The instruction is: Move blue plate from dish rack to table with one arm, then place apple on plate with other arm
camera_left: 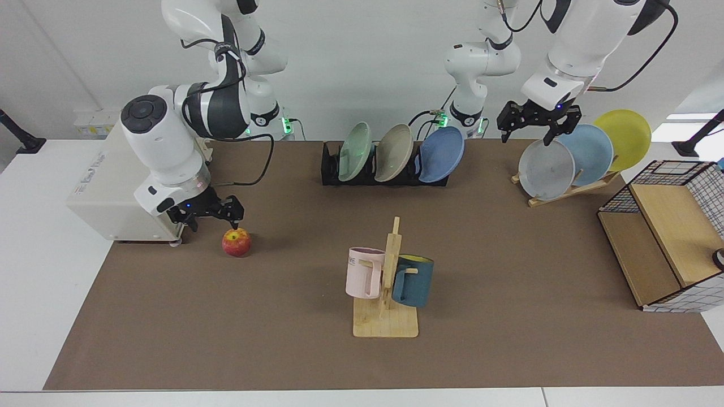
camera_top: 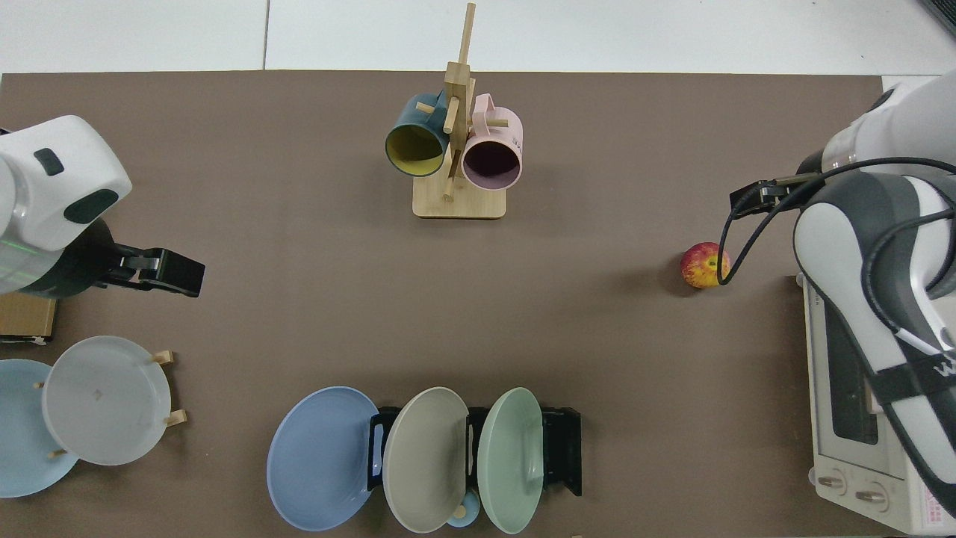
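The right gripper (camera_left: 212, 217) hangs open just above and beside the apple (camera_left: 236, 242) on the table (camera_left: 509, 282). The left gripper (camera_left: 537, 127) hovers open over the grey plate (camera_left: 546, 169). The blue plate (camera_left: 441, 154) leans in the dish rack (camera_left: 331, 169)

You've got a matt brown mat (camera_left: 509, 271) over the smooth white table (camera_left: 34, 282). The blue plate (camera_left: 441, 154) looks matt, standing in the dish rack (camera_left: 331, 169), which reads as black plastic. The apple (camera_left: 236, 242) has a smooth, slightly glossy skin. The mug stand (camera_left: 387, 316) is pale bare wood, and so is the slanted plate stand (camera_left: 565, 192). Both arms wear glossy white shells with black bands; the right gripper (camera_left: 212, 217) and left gripper (camera_left: 537, 127) look like matt black plastic. The toaster oven (camera_top: 859, 418) shows a smooth cream casing.
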